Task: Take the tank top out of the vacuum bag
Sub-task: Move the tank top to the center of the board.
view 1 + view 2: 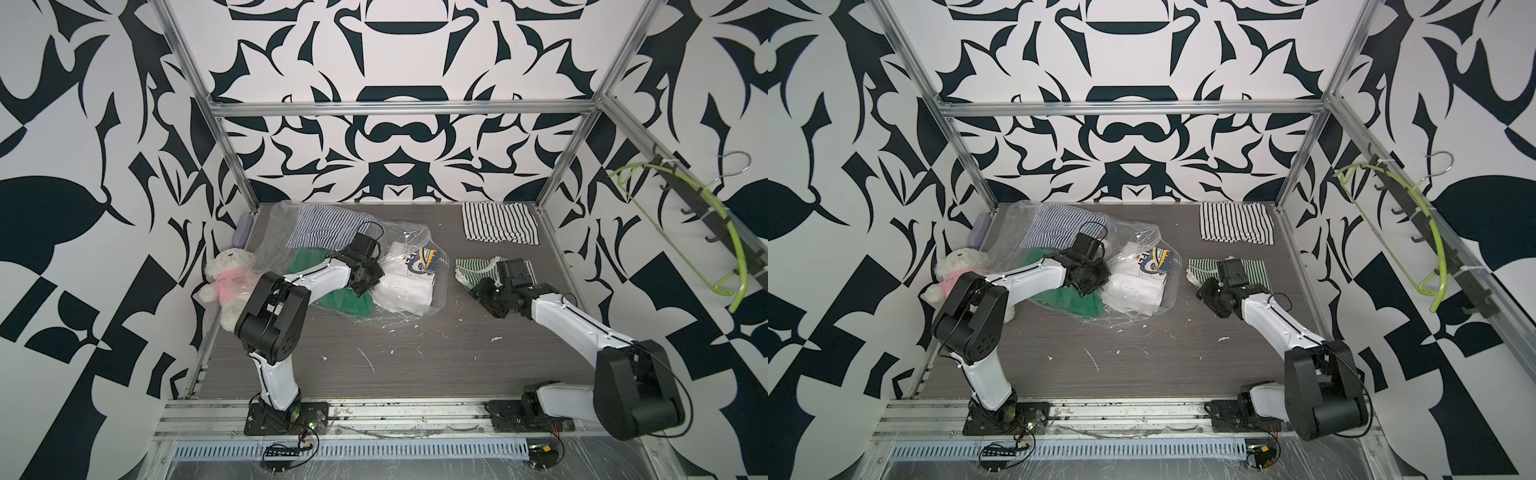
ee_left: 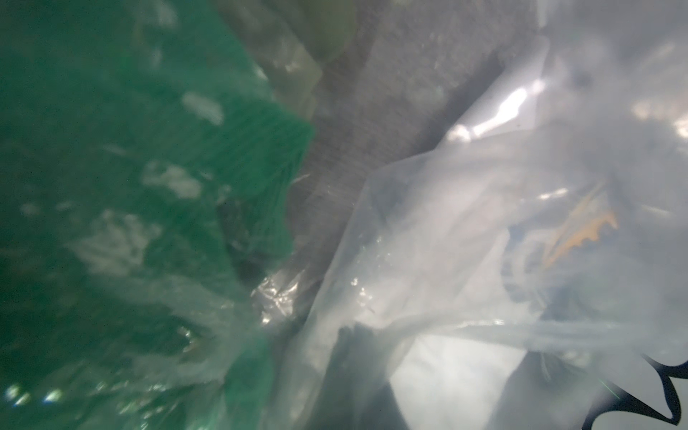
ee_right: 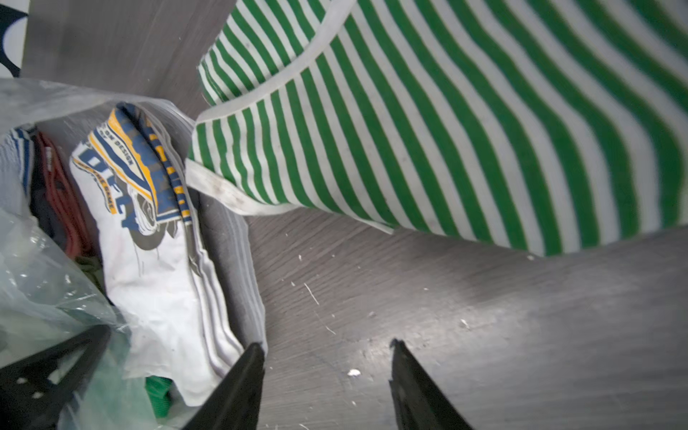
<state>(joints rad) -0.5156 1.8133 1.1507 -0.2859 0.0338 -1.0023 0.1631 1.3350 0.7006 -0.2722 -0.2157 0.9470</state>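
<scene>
Green-striped tank top lies out on the table, just beside the mouth of the vacuum bag; extraction looks done. My right gripper hangs spread and empty over bare table. My left gripper is pressed together at the bag. Other garments lie inside.

The left claw pinches the vacuum bag, whose plastic blurs the left wrist view.
</scene>
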